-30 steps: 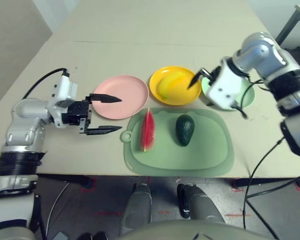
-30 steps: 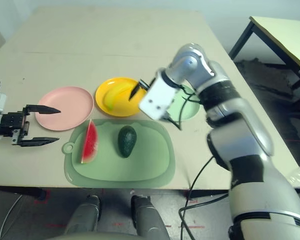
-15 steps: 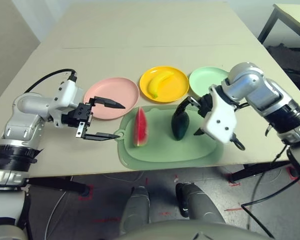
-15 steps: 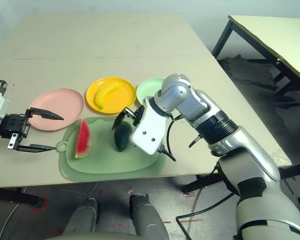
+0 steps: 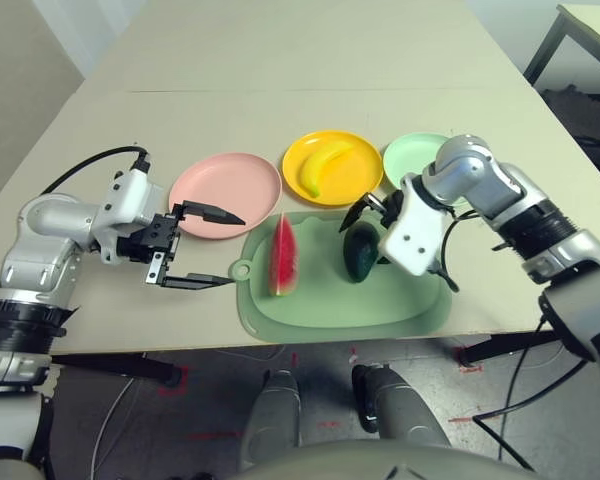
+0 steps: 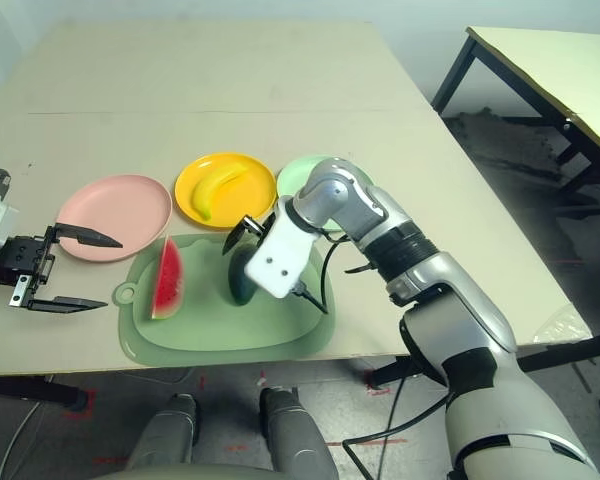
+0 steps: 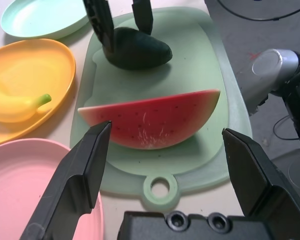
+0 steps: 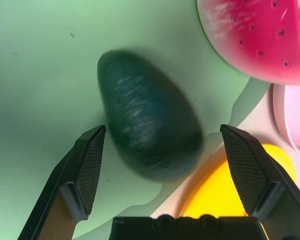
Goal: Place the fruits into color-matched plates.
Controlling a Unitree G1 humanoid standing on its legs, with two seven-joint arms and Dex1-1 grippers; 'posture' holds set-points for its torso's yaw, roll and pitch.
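A red watermelon wedge (image 5: 281, 257) and a dark green avocado (image 5: 361, 252) lie on the green mat (image 5: 330, 305). The banana (image 5: 325, 165) rests in the yellow plate (image 5: 355, 185). To its left sits the pink plate (image 5: 225, 183), to its right the mint green plate (image 5: 415, 155), both bare. My right gripper (image 8: 162, 129) is open just over the avocado (image 8: 147, 132), one finger on each side and apart from it. My left gripper (image 5: 237, 250) is open at the mat's left end, pointing at the watermelon (image 7: 150, 119), with nothing between its fingers.
The mat's ring tab (image 5: 243, 271) lies just beside my left gripper's lower finger. A dark table leg (image 5: 540, 45) stands beyond the table at the far right. The beige tabletop (image 5: 300, 60) stretches bare behind the plates.
My right gripper has come down from above the yellow and mint green plates to straddle the avocado. The camera has shifted. The left gripper has stayed open beside the mat.
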